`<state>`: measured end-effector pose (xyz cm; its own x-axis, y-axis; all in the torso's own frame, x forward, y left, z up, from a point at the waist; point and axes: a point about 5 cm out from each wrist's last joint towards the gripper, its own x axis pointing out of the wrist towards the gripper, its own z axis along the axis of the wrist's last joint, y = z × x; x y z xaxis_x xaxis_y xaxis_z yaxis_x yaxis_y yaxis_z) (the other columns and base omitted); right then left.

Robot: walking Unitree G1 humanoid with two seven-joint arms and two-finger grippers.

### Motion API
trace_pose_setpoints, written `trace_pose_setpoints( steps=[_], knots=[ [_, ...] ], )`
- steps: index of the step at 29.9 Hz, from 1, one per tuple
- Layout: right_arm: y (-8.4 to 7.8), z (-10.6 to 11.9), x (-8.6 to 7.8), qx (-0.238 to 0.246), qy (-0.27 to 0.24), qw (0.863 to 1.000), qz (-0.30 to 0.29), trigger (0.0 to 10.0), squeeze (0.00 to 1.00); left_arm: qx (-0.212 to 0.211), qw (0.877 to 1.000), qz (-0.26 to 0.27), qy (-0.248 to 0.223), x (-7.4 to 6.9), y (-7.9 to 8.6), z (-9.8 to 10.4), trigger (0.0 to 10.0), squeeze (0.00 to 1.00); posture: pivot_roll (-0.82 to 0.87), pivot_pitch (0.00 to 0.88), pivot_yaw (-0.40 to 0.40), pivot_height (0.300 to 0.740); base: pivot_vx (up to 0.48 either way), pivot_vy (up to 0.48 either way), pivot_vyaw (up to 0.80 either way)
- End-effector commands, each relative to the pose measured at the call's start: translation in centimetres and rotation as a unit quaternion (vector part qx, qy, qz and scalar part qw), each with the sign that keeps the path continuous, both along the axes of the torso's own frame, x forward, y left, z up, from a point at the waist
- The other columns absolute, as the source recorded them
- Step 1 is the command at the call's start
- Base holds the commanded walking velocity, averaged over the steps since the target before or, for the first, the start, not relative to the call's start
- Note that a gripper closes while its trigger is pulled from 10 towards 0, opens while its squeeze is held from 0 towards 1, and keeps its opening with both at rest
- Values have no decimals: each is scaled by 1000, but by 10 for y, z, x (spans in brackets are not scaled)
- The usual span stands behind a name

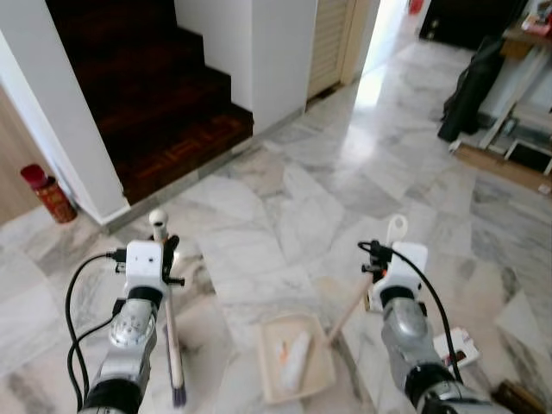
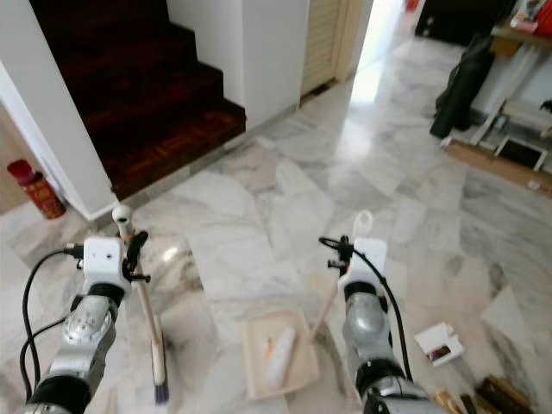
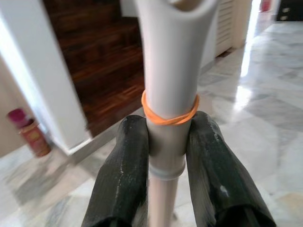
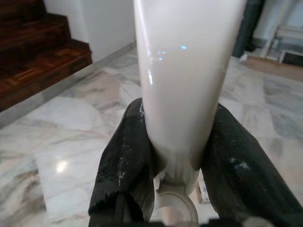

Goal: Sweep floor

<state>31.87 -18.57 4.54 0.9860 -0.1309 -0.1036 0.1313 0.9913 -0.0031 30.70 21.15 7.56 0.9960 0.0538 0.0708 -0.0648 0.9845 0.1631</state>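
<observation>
Left pincer [image 3: 165,156] clamps broom [image 1: 171,332]; right pincer [image 4: 175,161] clamps dustpan [image 1: 297,358] handle. Best: keep pan lip flat on floor [image 1: 285,216], short strokes toward it.

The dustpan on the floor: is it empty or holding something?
Holding something: the dustpan has pale litter lying in its tray.

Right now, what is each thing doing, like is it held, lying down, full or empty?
Broom: held upright in the left gripper, fingers shut on its handle, bristles at the floor.
Dustpan: resting on the marble floor, a white piece of litter lying inside, its handle held by the right gripper.
Small card: lying flat on the floor.
Red canister: standing upright by the wall.
</observation>
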Motion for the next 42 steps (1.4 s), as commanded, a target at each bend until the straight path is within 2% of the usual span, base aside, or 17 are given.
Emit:
trace_pose_setpoints(
  steps=[1, 13, 22, 42],
  knots=[
    [9, 10, 7, 5, -24, 1000, 11, 10000, 0, 2, 1000, 6, -24, 3, 4, 10, 10000, 0, 100, 0, -36, 740, 0, 304, 0],
    [10, 10, 7, 3, -24, 1000, 14, 10000, 0, 1, 1000, 9, -25, 2, 5, 10, 10000, 0, 104, 0, -38, 740, 0, 299, -84],
    [11, 11, 8, 7, -27, 999, 17, 10000, 0, 1, 1000, 10, -25, 2, 5, 10, 10000, 0, 103, 0, -38, 740, 0, 277, 694],
    [11, 10, 7, 21, -26, 999, 17, 10000, 0, 0, 1000, 12, -24, 1, 6, 10, 10000, 0, 105, 0, -38, 740, 0, 267, 0]
  ],
)
